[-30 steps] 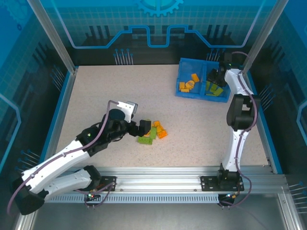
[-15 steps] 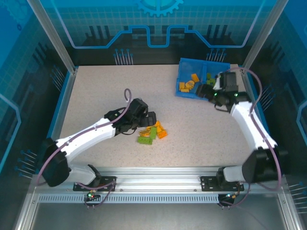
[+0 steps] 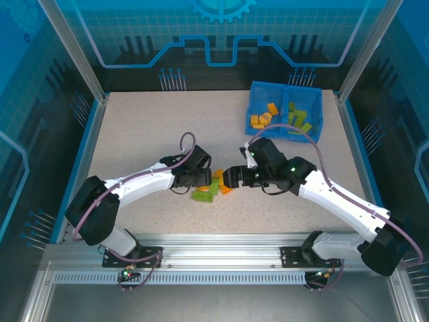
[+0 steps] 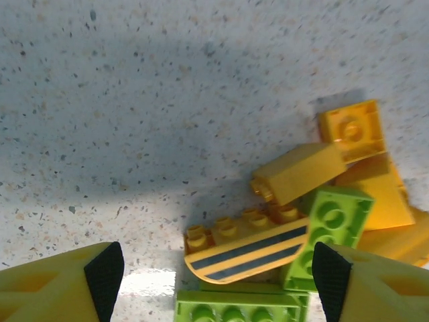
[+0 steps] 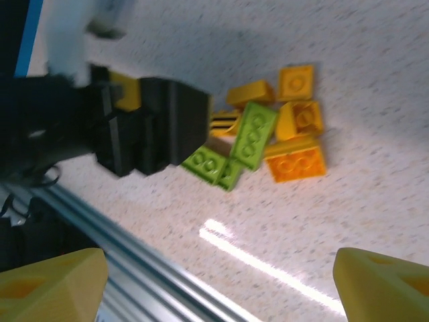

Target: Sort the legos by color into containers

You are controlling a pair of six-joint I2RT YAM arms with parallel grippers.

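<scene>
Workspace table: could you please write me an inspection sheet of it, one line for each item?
Surface: speckled beige tabletop, no spills seen.
Job's things: loose pile of orange and green plastic bricks at centre; shallow blue plastic bin at far right, orange bricks in its left compartment, green bricks in its right.
Clutter: nothing seen.
Grippers: left gripper and right gripper both open, flanking the pile, holding nothing.
Cables: purple cable loops above the left arm; second purple cable arcs along the right arm.
Surroundings: blue transparent walls; metal rail at the near edge.
</scene>
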